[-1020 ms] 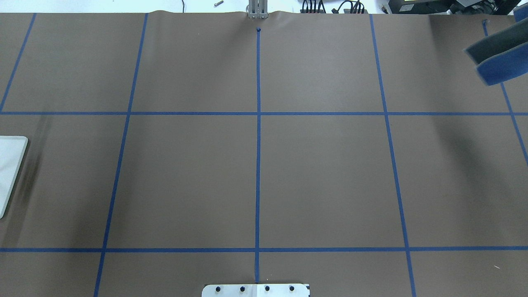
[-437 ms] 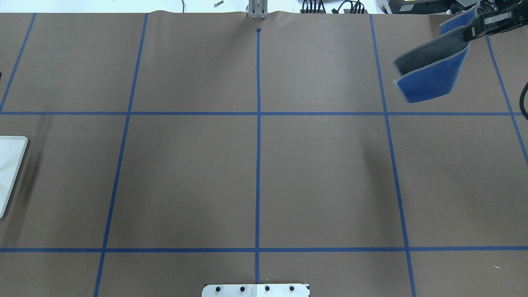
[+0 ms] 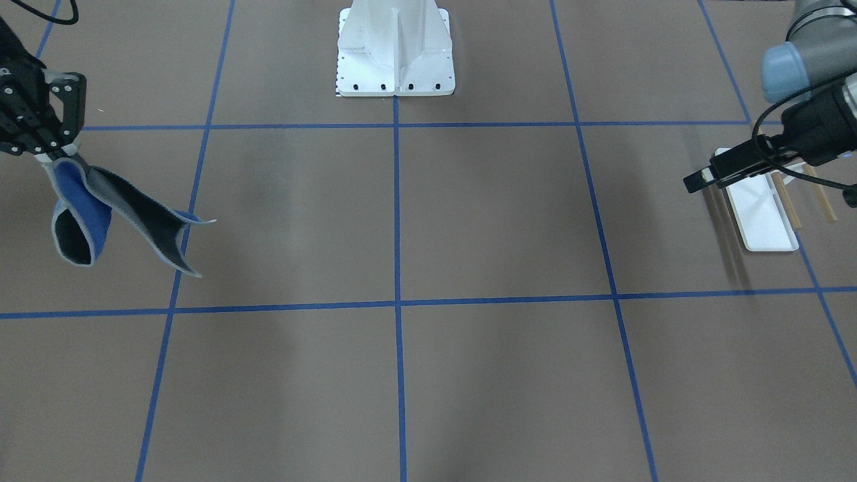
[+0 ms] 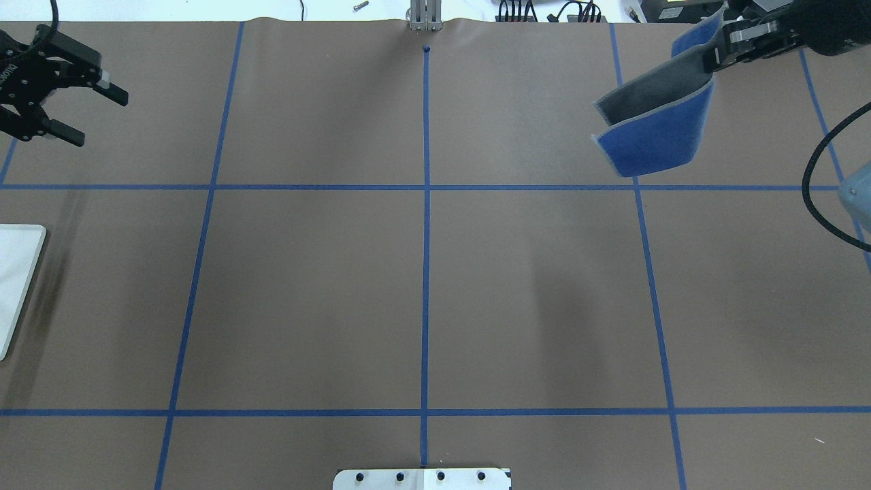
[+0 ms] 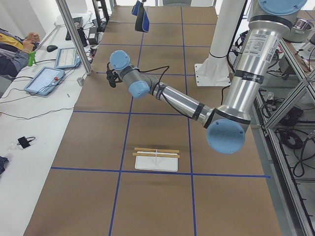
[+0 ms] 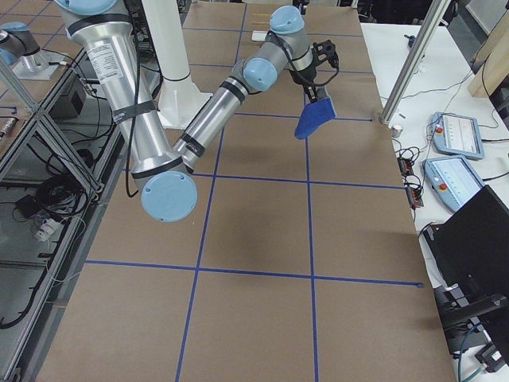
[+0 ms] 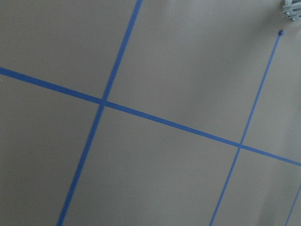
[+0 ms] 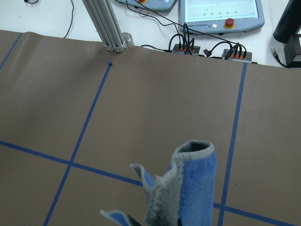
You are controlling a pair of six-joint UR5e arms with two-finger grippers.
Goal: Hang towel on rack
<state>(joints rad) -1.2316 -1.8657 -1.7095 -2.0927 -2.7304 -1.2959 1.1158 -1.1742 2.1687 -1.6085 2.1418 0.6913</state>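
Observation:
My right gripper [image 4: 716, 56] is shut on the top of the blue towel [image 4: 652, 129], which hangs folded in the air over the table's far right, its grey reverse showing. The front view shows that gripper [image 3: 59, 152] and the towel [image 3: 87, 224] at its left; the towel [image 8: 193, 188] also fills the bottom of the right wrist view. My left gripper [image 4: 103, 120] is open and empty above the far left. The rack [image 3: 763, 217], a white tray base with two wooden dowel bars, stands at the left end of the table [image 5: 156, 160], just below that gripper [image 3: 699, 179] in the front view.
The large white bolted pedestal [image 3: 395, 47] stands at the robot's side, middle of the table. Blue tape lines mark a grid on the brown mat. An aluminium post [image 4: 423, 17] and cables sit along the far edge. Operators' tablets lie beyond it.
My right gripper has carried the towel leftward, further into the overhead view. My left gripper has come into view at the upper left. The rack has not moved.

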